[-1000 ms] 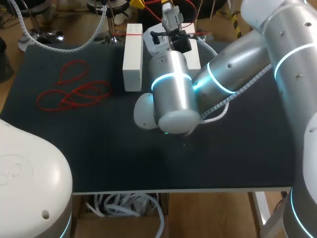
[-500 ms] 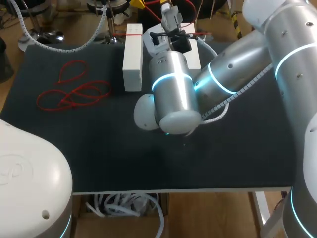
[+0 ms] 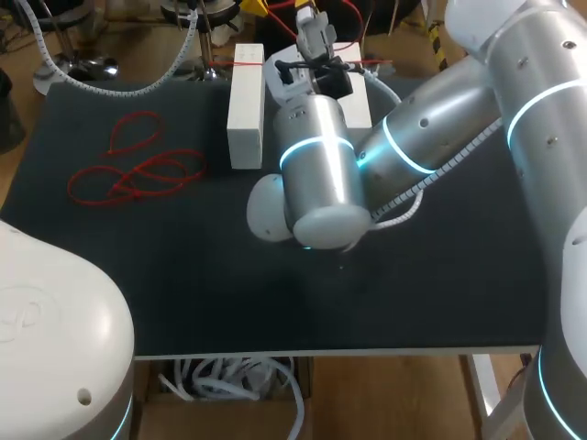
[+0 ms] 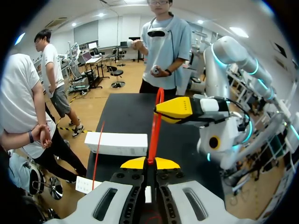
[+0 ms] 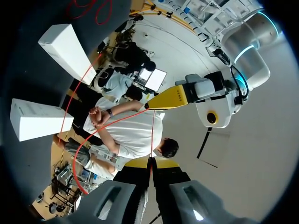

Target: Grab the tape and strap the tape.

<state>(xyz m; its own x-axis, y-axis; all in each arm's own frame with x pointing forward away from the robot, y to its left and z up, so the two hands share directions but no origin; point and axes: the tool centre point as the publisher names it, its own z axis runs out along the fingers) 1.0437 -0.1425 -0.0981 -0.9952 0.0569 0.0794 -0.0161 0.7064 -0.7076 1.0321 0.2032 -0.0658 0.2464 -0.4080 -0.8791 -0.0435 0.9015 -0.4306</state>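
Since the red tape (image 4: pixel 154 133) is so thin, I think it is very light and bendy, and it will flop if nobody pulls it tight. It looks smooth too, so it may slide out of a weak pinch. My left claw (image 4: pixel 150 162) is closed on it. From there the tape runs straight ahead to my right claw (image 5: pixel 150 161), which pinches it as well. The right claw is up at the far middle of the table (image 3: pixel 183 275), just right of the long white box (image 3: pixel 246 105). More red tape lies in loose loops (image 3: pixel 138 170) on the left side. The best place to hold seems close to the end, flat between the yellow tips, with a steady pull.
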